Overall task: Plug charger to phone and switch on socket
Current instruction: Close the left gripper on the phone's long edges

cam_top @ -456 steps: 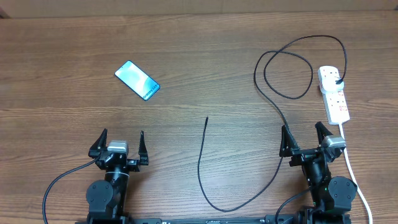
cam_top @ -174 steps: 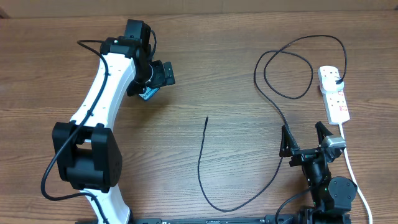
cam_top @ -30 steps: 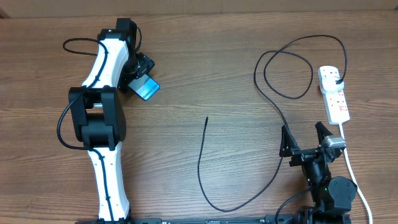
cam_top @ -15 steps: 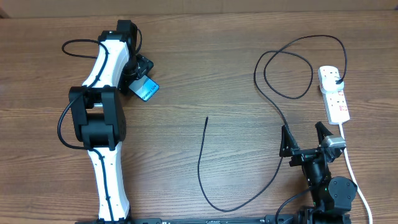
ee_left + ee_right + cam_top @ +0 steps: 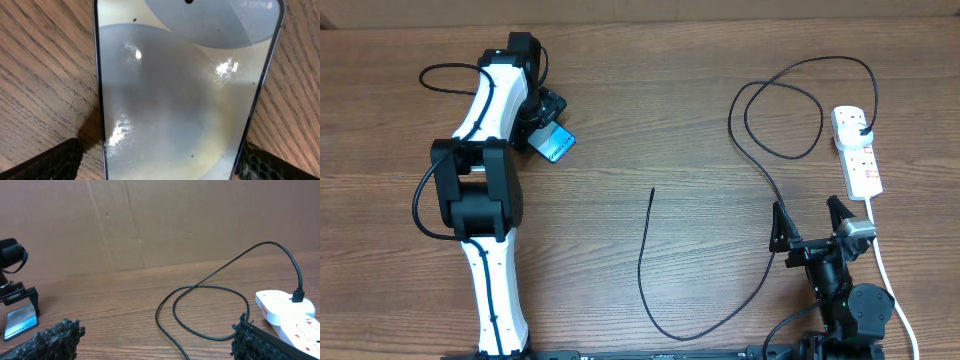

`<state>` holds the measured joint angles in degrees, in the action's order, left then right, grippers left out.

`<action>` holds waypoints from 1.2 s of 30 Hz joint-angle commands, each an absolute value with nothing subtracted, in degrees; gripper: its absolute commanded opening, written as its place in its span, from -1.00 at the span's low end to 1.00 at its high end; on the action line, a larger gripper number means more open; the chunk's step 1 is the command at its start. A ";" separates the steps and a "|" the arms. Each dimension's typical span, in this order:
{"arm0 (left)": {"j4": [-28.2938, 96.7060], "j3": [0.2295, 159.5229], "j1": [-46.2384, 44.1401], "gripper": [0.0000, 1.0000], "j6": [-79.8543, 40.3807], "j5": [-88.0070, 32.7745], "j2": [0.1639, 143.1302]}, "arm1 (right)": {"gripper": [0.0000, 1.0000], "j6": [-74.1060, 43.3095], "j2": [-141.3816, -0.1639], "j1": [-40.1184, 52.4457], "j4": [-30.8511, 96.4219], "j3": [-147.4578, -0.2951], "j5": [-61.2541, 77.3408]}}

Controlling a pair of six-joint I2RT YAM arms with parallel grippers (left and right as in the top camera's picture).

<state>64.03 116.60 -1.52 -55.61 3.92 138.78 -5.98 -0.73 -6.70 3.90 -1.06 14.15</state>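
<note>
The left claw (image 5: 160, 161) is stretched out over the far left of the table (image 5: 650, 90) and spread wide, with the phone (image 5: 180, 90) lying flat between its fingers (image 5: 45, 161). In the left wrist view one finger sits just beside the phone's right edge. The other stands a little off the left edge, with a strip of shadowed wood between them, so the claw is around the phone but not pinching it. The phone's screen is lit and faces up. The right claw (image 5: 809, 228) rests near the front right edge of the table, also spread, and holds nothing. The black cable (image 5: 642, 255) has its free thin tip well away from the left claw, on the bare wood between the two claws. From there it sweeps toward the front edge, comes up close past the right claw's left finger and loops beyond that claw. Its black plug (image 5: 865, 131) sits in the white power strip (image 5: 860, 165), which lies just beyond the right claw, slightly to its right. The strip's thick white cord (image 5: 890, 280) trails back past that claw's right side.
</note>
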 commanded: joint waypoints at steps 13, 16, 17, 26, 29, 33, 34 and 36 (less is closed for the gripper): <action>65.32 115.96 -1.85 0.99 -57.04 4.84 139.39 | 1.00 -5.78 -0.16 -6.37 3.55 -0.45 13.54; 65.32 115.96 -1.85 1.00 -57.04 3.99 139.39 | 1.00 -5.78 -0.16 -6.37 3.57 -0.45 13.54; 65.32 115.96 -1.85 1.00 -57.04 3.44 139.39 | 1.00 -5.78 -0.16 -6.37 3.57 -0.45 13.54; 65.60 115.96 -1.85 1.00 -57.04 3.16 139.39 | 1.00 -5.78 -0.16 -6.37 3.57 -0.45 13.54; 65.60 115.96 -1.85 1.00 -57.04 3.14 139.39 | 1.00 -5.78 -0.16 -6.37 3.57 -0.45 13.54; 65.78 115.57 -1.85 1.00 -57.04 3.14 139.39 | 1.00 -5.78 -0.16 -6.37 3.57 -0.45 13.54; 65.76 115.20 -1.85 1.00 -57.04 3.16 139.39 | 1.00 -5.78 -0.16 -6.37 3.55 -0.45 13.54; 65.49 114.52 -1.85 1.00 -57.06 3.20 139.39 | 1.00 -5.78 -0.16 -6.37 3.55 -0.45 13.54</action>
